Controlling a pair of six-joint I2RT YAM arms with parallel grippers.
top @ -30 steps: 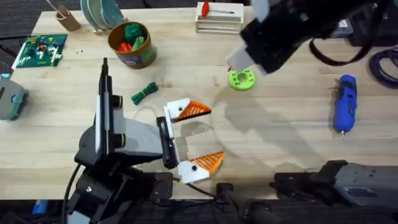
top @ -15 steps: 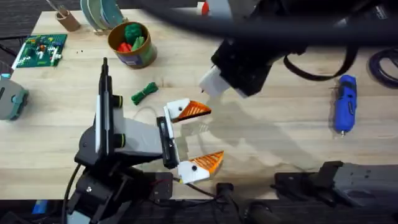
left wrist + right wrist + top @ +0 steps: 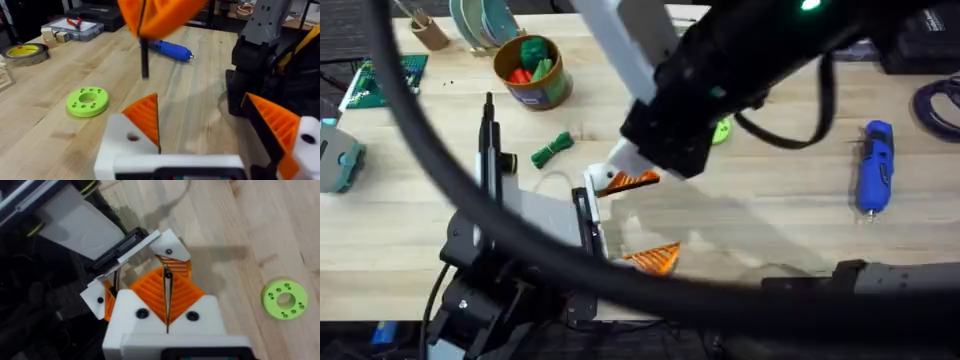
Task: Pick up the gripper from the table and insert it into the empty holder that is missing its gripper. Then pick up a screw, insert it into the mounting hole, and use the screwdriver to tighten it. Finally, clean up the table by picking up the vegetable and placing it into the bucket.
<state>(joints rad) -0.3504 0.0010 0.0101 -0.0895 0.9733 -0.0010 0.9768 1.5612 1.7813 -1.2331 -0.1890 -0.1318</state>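
No legible text, brand, number or sign can be made out on any object; the label on the round golden-brown can (image 3: 531,72) cannot be read.

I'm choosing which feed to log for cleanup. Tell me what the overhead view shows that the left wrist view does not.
Overhead alone: the bucket holding toy pieces, the vegetable lying on the table, and a green circuit board. Left wrist alone: a yellow tape roll and a parts box. Both share the screwdriver, the green ring-shaped disc and the left gripper, its orange-tipped fingers apart.
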